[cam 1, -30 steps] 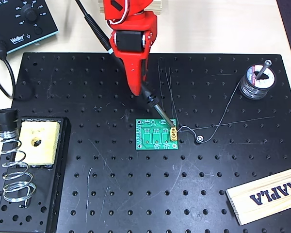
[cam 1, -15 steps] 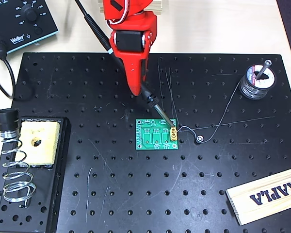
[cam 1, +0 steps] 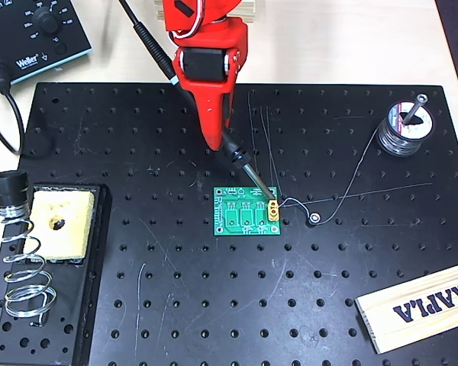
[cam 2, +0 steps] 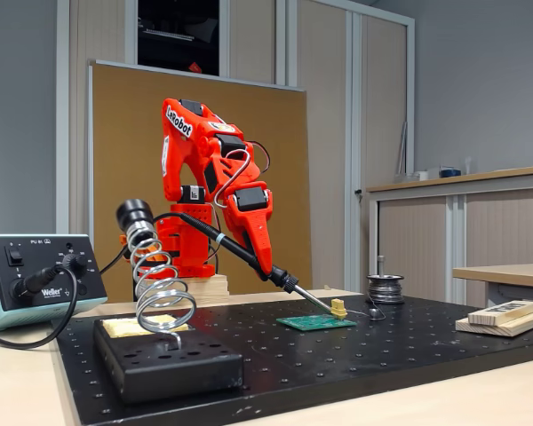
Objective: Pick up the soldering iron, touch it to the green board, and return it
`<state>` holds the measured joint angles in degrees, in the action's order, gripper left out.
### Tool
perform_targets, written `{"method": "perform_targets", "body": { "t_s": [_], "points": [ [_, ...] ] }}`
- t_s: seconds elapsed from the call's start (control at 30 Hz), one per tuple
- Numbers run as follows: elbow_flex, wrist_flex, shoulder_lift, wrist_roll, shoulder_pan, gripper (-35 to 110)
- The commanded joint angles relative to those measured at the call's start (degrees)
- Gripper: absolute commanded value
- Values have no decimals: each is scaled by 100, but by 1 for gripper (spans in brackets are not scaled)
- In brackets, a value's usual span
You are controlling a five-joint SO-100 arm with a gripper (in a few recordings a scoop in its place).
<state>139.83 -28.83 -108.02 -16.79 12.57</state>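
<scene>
Red gripper clamped on soldering iron, tip down at yellow connector edge of green board, mid black perforated breadboard. Breadboard on pale wooden tabletop. Brown pinboard, grey wall panels and side counter behind.

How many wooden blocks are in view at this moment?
2. One printed wooden block lies at the black perforated plate's lower-right corner in the overhead view. Another wooden block sits under the arm's base in the fixed view. Others may be hidden.
</scene>
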Motion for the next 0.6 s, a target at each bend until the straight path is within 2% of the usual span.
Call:
{"method": "perform_targets", "body": {
  "t_s": [0.0,0.57],
  "points": [
    [-88,97,-132,-35,88,0],
    [97,246,-193,-53,105,0]
  ]
}}
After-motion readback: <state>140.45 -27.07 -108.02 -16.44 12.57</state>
